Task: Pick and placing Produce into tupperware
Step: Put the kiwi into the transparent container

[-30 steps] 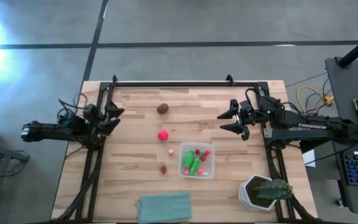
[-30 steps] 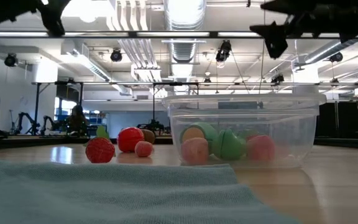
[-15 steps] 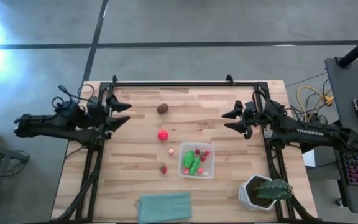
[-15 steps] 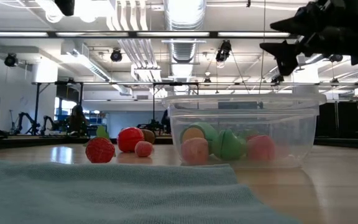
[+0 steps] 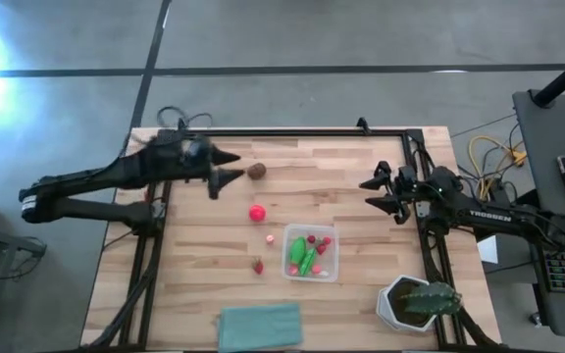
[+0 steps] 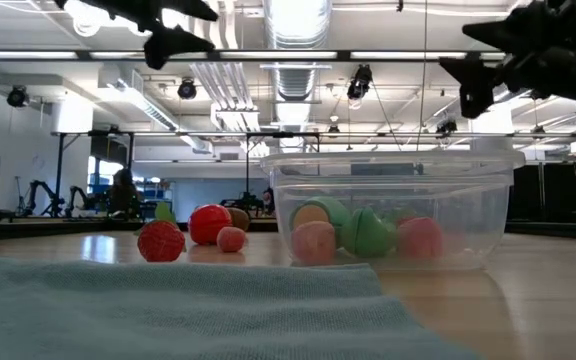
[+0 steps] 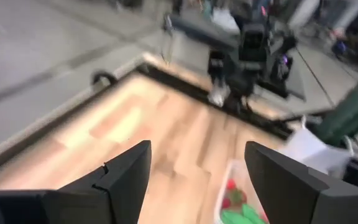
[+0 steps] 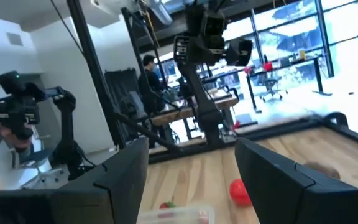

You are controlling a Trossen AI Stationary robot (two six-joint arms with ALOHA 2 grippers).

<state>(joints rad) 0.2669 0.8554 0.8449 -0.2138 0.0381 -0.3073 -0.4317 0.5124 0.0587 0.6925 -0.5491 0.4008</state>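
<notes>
The clear tupperware [image 5: 311, 254] stands on the table and holds green pieces and small red and pink ones [image 6: 368, 232]. Outside it lie the brown round piece [image 5: 257, 171], the red ball [image 5: 257, 212], a tiny pink piece [image 5: 269, 238] and a red strawberry-like piece [image 5: 258, 266]. My left gripper [image 5: 226, 165] hangs open above the table, just left of the brown piece; it also shows in the low view [image 6: 178, 25]. My right gripper [image 5: 376, 192] is open in the air near the table's right side, away from the produce.
A white pot with a green plant [image 5: 418, 302] stands at the near right corner. A flat teal cloth [image 5: 260, 326] lies at the near edge, in front of the tupperware. A black frame [image 5: 282, 130] runs along the far edge and down both sides.
My left gripper has swung from the table's left edge toward the right and far side, ending close to the brown round piece, still open. My right gripper has drawn back a little toward the right edge. The produce and tupperware have stayed where they were.
</notes>
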